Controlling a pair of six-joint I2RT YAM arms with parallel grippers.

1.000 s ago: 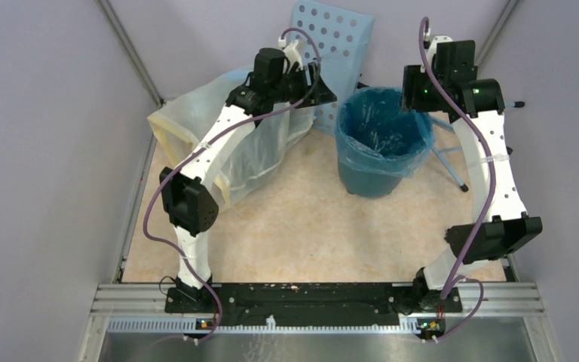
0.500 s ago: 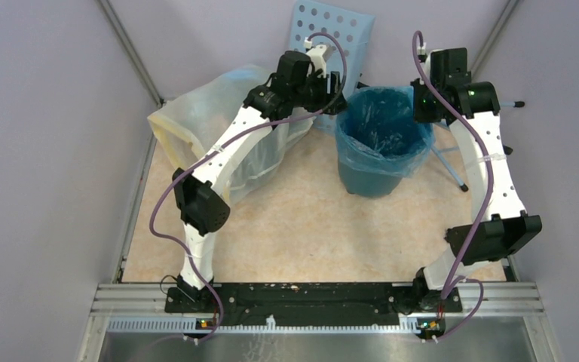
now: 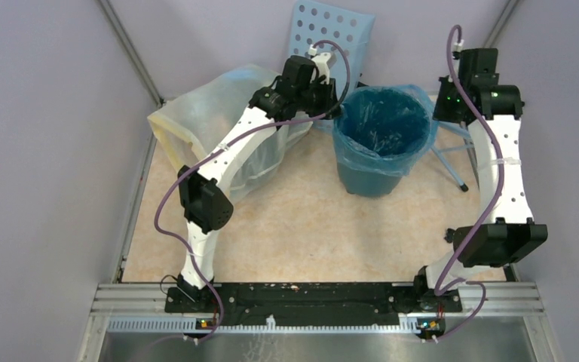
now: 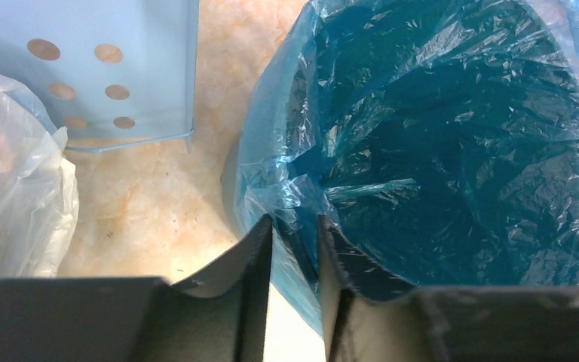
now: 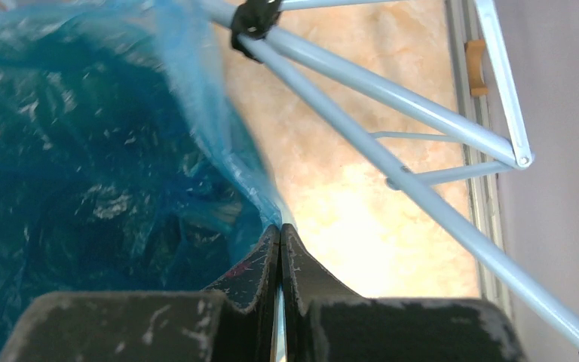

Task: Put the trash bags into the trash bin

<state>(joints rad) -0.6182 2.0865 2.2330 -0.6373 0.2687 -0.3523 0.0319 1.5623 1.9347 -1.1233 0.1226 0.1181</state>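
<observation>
**Both pincers at the bin's rim, bag draped over it**

The bin (image 3: 381, 154) stands upright at the back of the table (image 3: 301, 222), right of centre. The bag (image 3: 383, 113) lies inside it as a liner, its crinkled film covering the inner wall and folding out over the rolled rim all round.

The left gripper (image 3: 335, 105) is at the bin's left rim. In the wrist view its fingers (image 4: 260, 256) stand narrow, one on each side of the bag's folded edge (image 4: 294, 219) where it wraps the rim. Film shows in the slit between them, but I cannot tell whether they are actually pinching it.

The right gripper (image 3: 441, 111) is at the bin's right rim. Its fingers (image 5: 268, 260) are pressed together with no gap, and a taut sheet of the bag's edge (image 5: 219, 128) runs straight down into the tips. From above, that side of the bag is drawn out past the rim toward the gripper.

Room is tight on both sides. On the left, the panel (image 3: 332, 45) leans just behind the gripper and the big bag (image 3: 219, 128) lies just beside the arm, slumped against the left wall. On the right, the frame (image 5: 392, 98) has tubes crossing close to the bin, between it and the table's edge rail (image 5: 464, 113). The table in front of the bin, toward the arm bases, is bare.
</observation>
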